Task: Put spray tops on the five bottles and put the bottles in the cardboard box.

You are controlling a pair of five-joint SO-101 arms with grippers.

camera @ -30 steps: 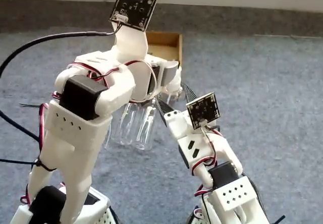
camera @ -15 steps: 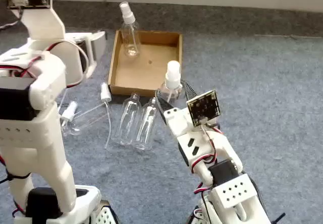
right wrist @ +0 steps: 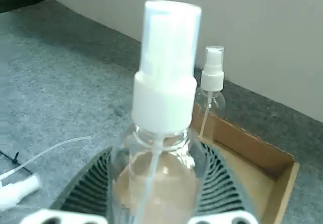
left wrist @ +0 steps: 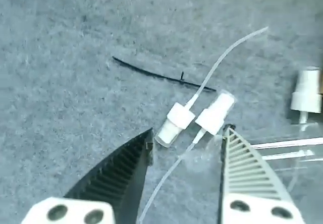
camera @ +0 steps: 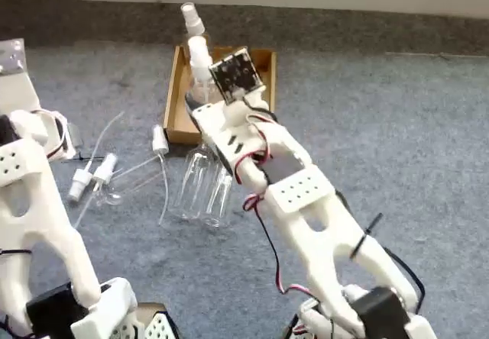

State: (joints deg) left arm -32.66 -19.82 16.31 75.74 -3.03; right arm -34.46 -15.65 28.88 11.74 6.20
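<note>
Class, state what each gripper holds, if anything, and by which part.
The right gripper holds a capped bottle by its body, below the neck. The left gripper is open and holds nothing, above two loose spray tops.

On my feed I see the grey carpeted table carrying the cardboard box toward its far side, two uncapped bottles lying side by side just before it, three loose spray tops with tubes nearer the left arm, and a black cable tie beside those.
</note>
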